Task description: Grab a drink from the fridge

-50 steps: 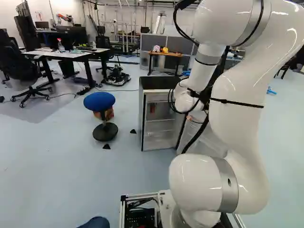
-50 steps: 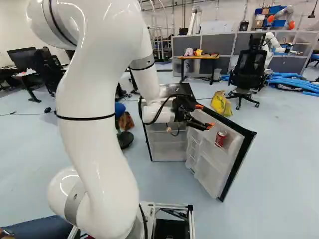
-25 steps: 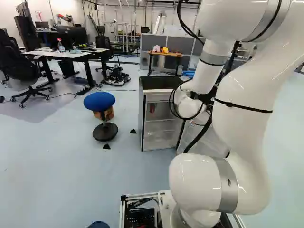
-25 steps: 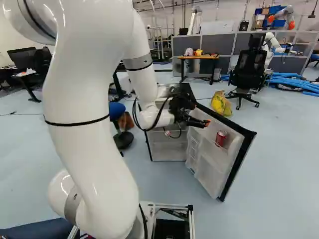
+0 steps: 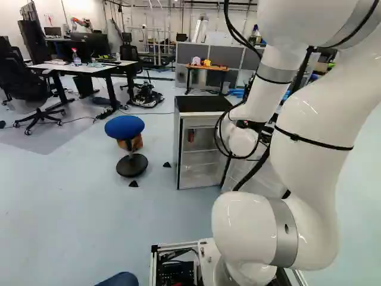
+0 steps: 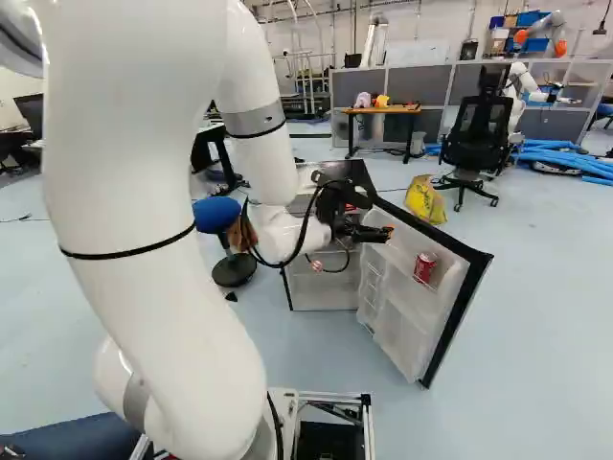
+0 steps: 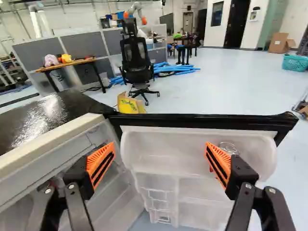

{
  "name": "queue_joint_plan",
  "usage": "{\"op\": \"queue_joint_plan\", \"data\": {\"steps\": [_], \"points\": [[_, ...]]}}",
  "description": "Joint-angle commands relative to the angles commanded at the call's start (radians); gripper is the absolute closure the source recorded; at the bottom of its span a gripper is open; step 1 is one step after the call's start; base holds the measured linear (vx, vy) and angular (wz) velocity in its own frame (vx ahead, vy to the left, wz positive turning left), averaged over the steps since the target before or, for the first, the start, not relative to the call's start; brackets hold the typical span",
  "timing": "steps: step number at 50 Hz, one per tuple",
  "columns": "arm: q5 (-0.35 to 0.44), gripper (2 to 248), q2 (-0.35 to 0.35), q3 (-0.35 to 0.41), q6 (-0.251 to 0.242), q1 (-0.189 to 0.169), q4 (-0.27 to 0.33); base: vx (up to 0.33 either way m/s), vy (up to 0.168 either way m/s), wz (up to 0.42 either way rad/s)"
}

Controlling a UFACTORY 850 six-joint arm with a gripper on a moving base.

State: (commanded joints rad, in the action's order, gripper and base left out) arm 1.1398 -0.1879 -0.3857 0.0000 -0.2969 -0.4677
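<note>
The gripper (image 7: 160, 148), fingers spread wide and empty, hangs nearer the door's (image 6: 407, 314) hinge than the can (image 6: 424, 267), which sits in the door's top shelf. Advancing off-centre, one finger could topple the can or shove the door.

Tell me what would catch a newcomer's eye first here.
First, the huge white arm filling the left of the right base view. Then the red can in the upper shelf of the swung-open fridge door, and the bright orange pads of the open gripper near that door.
</note>
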Motion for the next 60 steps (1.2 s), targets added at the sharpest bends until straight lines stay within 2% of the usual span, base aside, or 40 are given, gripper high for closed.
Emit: {"op": "queue_joint_plan", "data": {"steps": [19,60], "points": [[-0.023,3,0.063,0.077,0.000,-0.021,0.199,0.000,0.000,0.000],[-0.099,3,-0.069,0.046,0.000,-0.021,0.630,0.000,0.000,0.000]]}}
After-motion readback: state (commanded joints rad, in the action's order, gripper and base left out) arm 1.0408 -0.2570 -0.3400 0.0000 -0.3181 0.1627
